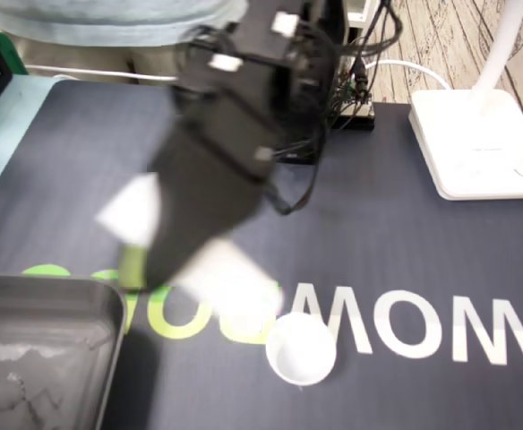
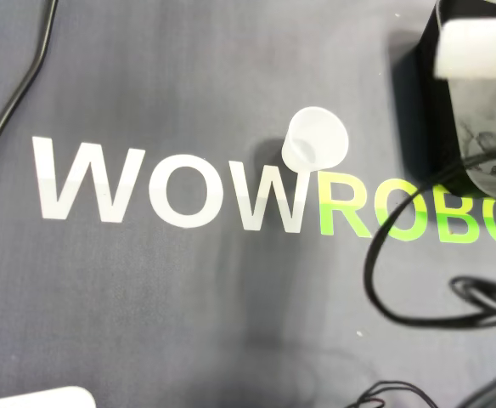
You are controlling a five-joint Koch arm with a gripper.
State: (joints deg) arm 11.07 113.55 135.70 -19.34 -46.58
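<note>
Mostly, the arm (image 1: 235,134) is a dark smear in the fixed view. Its gripper (image 1: 176,264) is so blurred that the jaws cannot be told as spread or pressed together. Two pale patches sit beside its tip, too soft to identify.

In the overhead view a white block (image 2: 477,42) at 2 o'clock is cut off by the right edge, and what it belongs to is unclear. Below it lies the grey tray (image 2: 486,136), chopped by the right edge. The fixed view shows the same tray (image 1: 38,358) only as a corner at 8 o'clock.

The small white cup (image 1: 302,348) stands free on the dark mat (image 1: 405,242) of the table. It is at 5 o'clock from the gripper, near it but apart from it. It rests on the lettering (image 2: 188,187), at the last W. The cup (image 2: 314,140) is upright, with its long axis vertical and its mouth facing up. Seen from overhead, the rim is offset toward 1 o'clock from the base.

A black cable (image 2: 401,280) loops at 4 o'clock of the cup. A white lamp base (image 1: 476,143) sits at 2 o'clock in the fixed view.
</note>
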